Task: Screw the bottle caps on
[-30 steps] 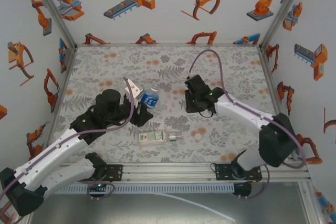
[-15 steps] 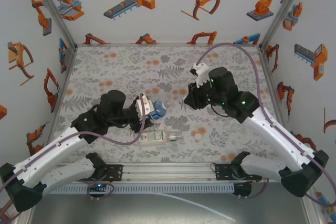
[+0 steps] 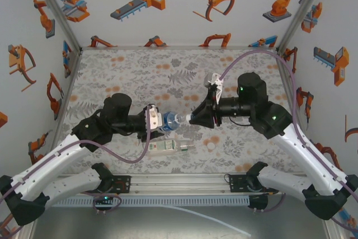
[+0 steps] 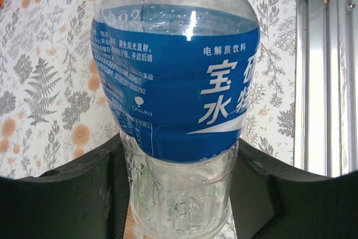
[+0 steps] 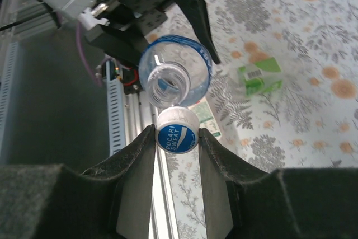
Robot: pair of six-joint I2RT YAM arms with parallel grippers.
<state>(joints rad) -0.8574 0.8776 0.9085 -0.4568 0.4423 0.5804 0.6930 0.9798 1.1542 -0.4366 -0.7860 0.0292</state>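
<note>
My left gripper [image 3: 159, 120] is shut on the base of the squat blue-labelled bottle [image 3: 171, 120], holding it on its side above the table with its open neck pointing right. In the left wrist view the bottle [image 4: 176, 82] sits between the two dark fingers [image 4: 84, 194]. My right gripper [image 3: 193, 118] is shut on a white bottle cap [image 5: 176, 132] with a blue top. The cap sits just in front of the bottle's open mouth [image 5: 166, 82], slightly off its axis. A second cap [image 3: 211, 145] lies loose on the table.
A longer clear bottle with a white label [image 3: 168, 146] lies on its side near the front rail, below the held bottle. A green-labelled bottle [image 5: 260, 74] lies on the floral table [image 3: 140, 71]. The aluminium rail [image 3: 179, 183] runs along the near edge.
The left arm shifted the blue bottle and turned its neck to the right. The right arm swung round and moved left, bringing the cap up to the bottle's mouth.
</note>
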